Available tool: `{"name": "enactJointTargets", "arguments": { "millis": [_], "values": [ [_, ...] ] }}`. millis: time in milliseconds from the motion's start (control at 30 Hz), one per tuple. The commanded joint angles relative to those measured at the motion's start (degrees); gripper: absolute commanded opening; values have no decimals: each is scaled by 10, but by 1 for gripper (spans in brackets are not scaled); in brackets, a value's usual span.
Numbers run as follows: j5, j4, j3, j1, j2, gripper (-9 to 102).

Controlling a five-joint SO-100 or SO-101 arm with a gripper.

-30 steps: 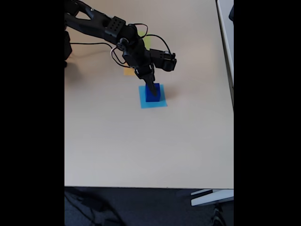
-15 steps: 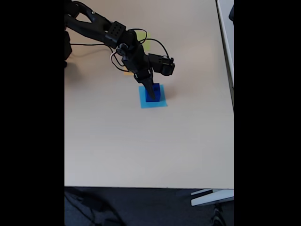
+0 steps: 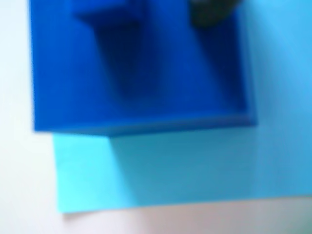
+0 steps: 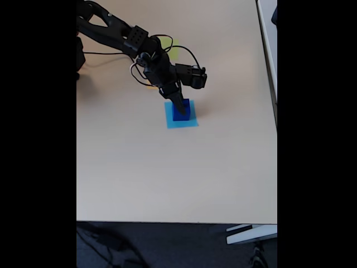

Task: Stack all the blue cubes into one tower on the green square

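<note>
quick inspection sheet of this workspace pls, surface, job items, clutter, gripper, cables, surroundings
surface: pale beige table, mostly bare.
job's things: a dark blue cube stands on a flat light blue square; in the wrist view a smaller blue block appears to sit on the big cube, blurred. The green square lies behind the arm, mostly hidden, with no cube seen on it.
clutter: nothing seen.
grippers: the gripper is at the cube's top; jaws at least partly open; how far, and whether they are moving, cannot be told.
cables: black and white wires loop along the arm; one runs across the table to the left.
surroundings: dark floor below; a second table edge at right.
</note>
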Motion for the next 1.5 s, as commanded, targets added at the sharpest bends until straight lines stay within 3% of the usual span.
{"name": "enactJointTargets", "arguments": {
  "millis": [0, 1467],
  "values": [
    [-1, -6, 4, 2, 18, 25],
    [11, -17, 41, -1, 37, 6]
  ]
}}
